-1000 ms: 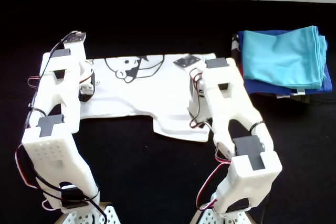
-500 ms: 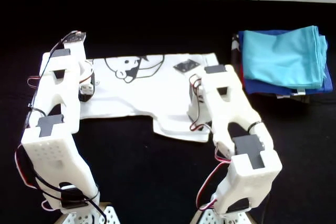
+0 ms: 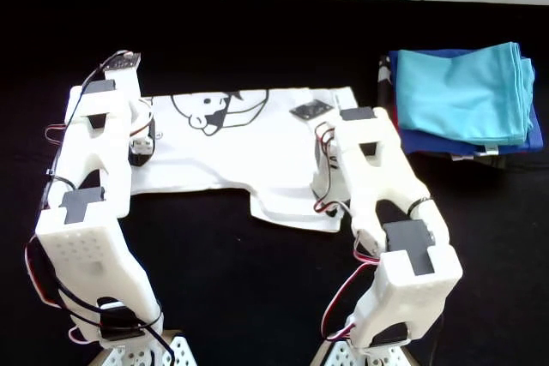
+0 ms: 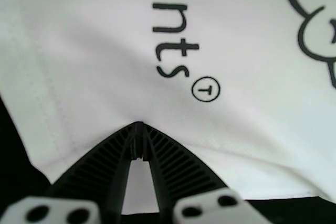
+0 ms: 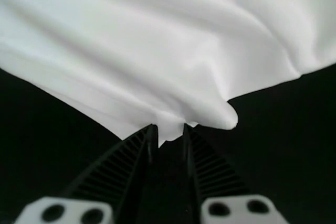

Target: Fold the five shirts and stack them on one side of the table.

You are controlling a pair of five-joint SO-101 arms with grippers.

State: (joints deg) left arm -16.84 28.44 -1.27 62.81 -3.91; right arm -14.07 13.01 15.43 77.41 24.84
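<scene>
**Apparently, the last shirt is gripped for its next fold**

The left claw (image 4: 137,127) is seen clenched, its tips pinched together on the white shirt (image 4: 105,35) close to the printed lettering. The right claw (image 5: 168,132) is held nearly closed, with a point of the same shirt's edge caught between its jaws and creases drawn towards it. It is judged to be grasping the cloth.

Seen from above, the white shirt lies across the middle of the black table (image 3: 257,40). Its printed side is up, and a flap hangs out along the edge nearest the arms. It has already been folded in half lengthwise.

At the right side of the table a stack (image 3: 463,117) has been built. A folded turquoise shirt (image 3: 463,83) lies on top, and a folded blue shirt (image 3: 429,141) is directly beneath it. Darker edges show under these, but how many shirts lie below cannot be told.

Most of the task is therefore judged done. What is left is for the white shirt to be folded further and laid on the stack.

No basket or box is used; the folded shirts are simply piled on the table.
</scene>
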